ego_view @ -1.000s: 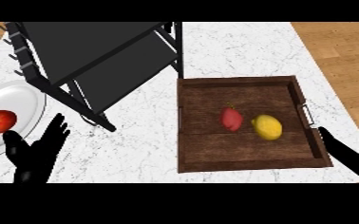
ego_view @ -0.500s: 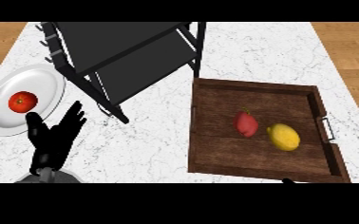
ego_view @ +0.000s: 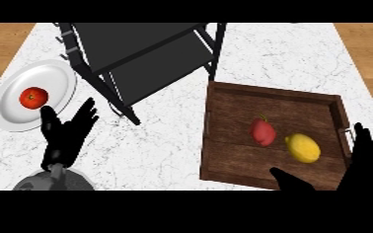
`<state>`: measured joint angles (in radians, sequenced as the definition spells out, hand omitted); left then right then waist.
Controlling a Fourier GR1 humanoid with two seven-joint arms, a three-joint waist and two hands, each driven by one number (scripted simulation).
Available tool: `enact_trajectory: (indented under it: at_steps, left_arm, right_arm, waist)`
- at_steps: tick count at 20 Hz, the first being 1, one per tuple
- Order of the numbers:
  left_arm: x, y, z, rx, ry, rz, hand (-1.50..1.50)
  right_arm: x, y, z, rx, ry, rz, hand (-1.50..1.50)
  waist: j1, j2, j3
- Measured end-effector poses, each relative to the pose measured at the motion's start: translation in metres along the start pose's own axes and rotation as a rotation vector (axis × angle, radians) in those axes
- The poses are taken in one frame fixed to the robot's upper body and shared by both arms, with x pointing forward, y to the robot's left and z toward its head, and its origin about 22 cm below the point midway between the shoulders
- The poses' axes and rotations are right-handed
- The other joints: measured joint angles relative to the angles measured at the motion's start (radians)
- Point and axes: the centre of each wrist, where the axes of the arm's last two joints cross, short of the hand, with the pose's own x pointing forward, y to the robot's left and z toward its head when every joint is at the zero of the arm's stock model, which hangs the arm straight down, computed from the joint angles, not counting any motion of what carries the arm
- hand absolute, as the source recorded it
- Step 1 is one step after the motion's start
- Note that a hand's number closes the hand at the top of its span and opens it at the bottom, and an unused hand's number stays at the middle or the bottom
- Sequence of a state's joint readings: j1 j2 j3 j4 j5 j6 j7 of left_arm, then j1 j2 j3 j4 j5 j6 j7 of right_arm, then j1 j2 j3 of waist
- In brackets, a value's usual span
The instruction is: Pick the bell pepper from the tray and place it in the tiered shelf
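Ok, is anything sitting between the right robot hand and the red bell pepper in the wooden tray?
Yes, the yellow lemon is. The right robot hand is at the dark wooden tray's near edge, with the lemon between most of it and the red bell pepper. The yellow lemon lies just right of the pepper, apart from it.

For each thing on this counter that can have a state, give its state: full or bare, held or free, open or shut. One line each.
Tray: flat on the counter, holds two things.
Bell pepper: red, lying in the tray, not held.
Lemon: in the tray beside the pepper, free.
Tiered shelf: both tiers bare.
Plate: holds a tomato.
Left hand: open, holding nothing.
Right hand: open, at the tray's near right corner.
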<state>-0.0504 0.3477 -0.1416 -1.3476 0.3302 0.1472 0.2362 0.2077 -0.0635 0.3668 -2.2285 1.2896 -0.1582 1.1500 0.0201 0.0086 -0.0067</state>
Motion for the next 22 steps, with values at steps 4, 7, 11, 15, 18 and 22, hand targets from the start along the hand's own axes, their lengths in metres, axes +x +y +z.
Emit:
enact_trajectory:
  at_steps: [4, 7, 11, 15, 18, 22]
  left_arm:
    - [0.002, 0.001, -0.002, -0.007, -0.002, -0.008, 0.0]
    - [0.001, -0.003, -0.004, -0.009, 0.002, -0.002, 0.0]
    - [0.005, -0.006, -0.007, -0.005, 0.001, 0.001, 0.0]
    - [0.002, -0.006, -0.005, -0.004, 0.007, 0.004, 0.0]
    - [-0.001, -0.003, -0.007, 0.001, 0.005, 0.004, 0.0]
    - [-0.001, 0.0, -0.006, 0.001, 0.009, 0.013, 0.0]
  right_arm:
    - [0.018, 0.019, -0.006, -0.023, 0.023, 0.072, -1.5]
    - [0.028, 0.032, -0.015, -0.008, 0.045, 0.115, -1.5]
    - [0.036, 0.047, -0.025, 0.031, 0.064, 0.167, -1.5]
    - [0.039, 0.062, -0.037, 0.06, 0.092, 0.226, -1.5]
    - [0.039, 0.069, -0.045, 0.065, 0.115, 0.255, -1.5]
    - [0.036, 0.079, -0.051, 0.057, 0.136, 0.303, -1.5]
  waist:
    - [0.006, 0.0, 0.001]
    - [0.007, 0.0, 0.003]
    - [0.004, -0.001, 0.004]
    - [0.005, -0.003, 0.005]
    - [0.0, -0.003, 0.005]
    - [-0.002, -0.006, 0.005]
